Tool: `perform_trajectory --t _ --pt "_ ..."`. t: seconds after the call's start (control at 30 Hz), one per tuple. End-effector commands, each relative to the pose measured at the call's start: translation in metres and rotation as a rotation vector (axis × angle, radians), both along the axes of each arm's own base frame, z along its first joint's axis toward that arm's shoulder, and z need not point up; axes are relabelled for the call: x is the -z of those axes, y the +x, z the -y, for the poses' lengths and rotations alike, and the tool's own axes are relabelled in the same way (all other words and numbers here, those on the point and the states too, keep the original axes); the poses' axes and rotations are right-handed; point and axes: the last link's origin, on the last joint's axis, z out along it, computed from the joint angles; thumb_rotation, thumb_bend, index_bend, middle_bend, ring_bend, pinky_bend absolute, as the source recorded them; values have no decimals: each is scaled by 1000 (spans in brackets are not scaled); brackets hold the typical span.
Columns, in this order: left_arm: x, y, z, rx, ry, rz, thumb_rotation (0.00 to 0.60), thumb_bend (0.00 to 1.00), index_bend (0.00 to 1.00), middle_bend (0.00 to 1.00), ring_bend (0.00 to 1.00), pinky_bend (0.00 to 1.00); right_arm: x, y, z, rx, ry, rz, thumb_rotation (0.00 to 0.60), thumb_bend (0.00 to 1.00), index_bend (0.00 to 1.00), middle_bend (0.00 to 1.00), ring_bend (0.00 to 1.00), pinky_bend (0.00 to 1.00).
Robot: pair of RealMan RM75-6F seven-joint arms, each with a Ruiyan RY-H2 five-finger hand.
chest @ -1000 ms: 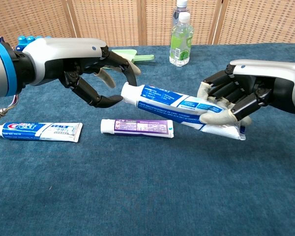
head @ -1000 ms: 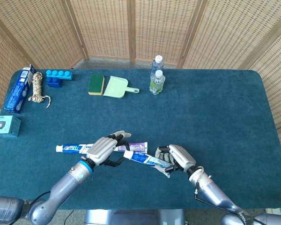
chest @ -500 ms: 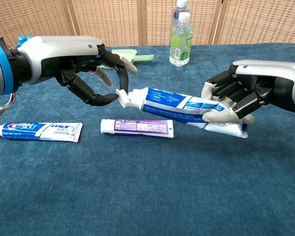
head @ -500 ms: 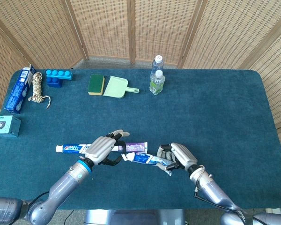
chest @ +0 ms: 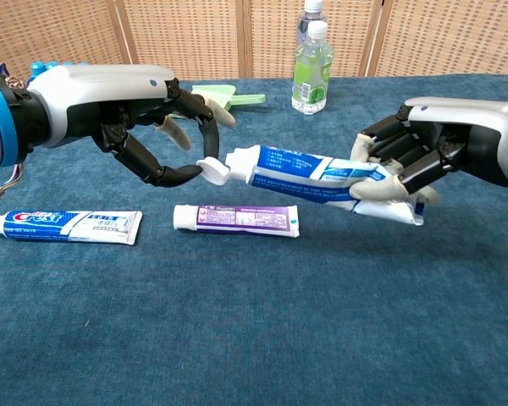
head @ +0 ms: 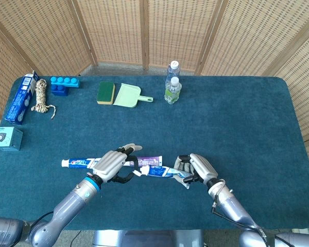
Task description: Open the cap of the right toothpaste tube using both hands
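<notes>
Right hand (chest: 411, 169) holds the right toothpaste tube (chest: 309, 173) off the counter (chest: 254, 338), fingers wrapped round the crimped tail end, so that the tube lies nearly level with its cap end pointing toward the left hand. Left hand (chest: 157, 127) meets it there: a thumb and a curled finger pinch the white cap (chest: 212, 169), while the other fingers are spread above. In the head view the same pair appears close to the counter's near edge, about midway along it, left hand (head: 112, 163) and right hand (head: 196, 168) joined by the tube (head: 162, 172).

Progress, as judged from these views: lifting and presenting the tube are done, and the grip on the cap is made. The cap appears partly lifted, standing at an angle to the white shoulder of the tube and just beside it; whether it is hinged or threaded, and whether it is fully free, cannot be told. What remains is to finish swinging or pulling the cap clear while the right hand keeps the tube steady.

Two other tubes lie flat on the counter below the hands: a purple-labelled tube (chest: 235, 219) directly under the raised one, and a blue-and-white tube (chest: 63, 225) toward the left edge. Neither is touched.
</notes>
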Motion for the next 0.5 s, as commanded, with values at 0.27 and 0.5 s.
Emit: perform_trajectory --t 0.27,0.5 --pt "0 -2 4 27 30 -25 600 424 475 95 43 195 -5 7 11 52 -20 43 600 518 949 714 712 807" --pt "0 -3 6 36 40 -31 600 423 463 79 24 193 -8 12 17 52 -41 41 600 518 947 712 712 808"
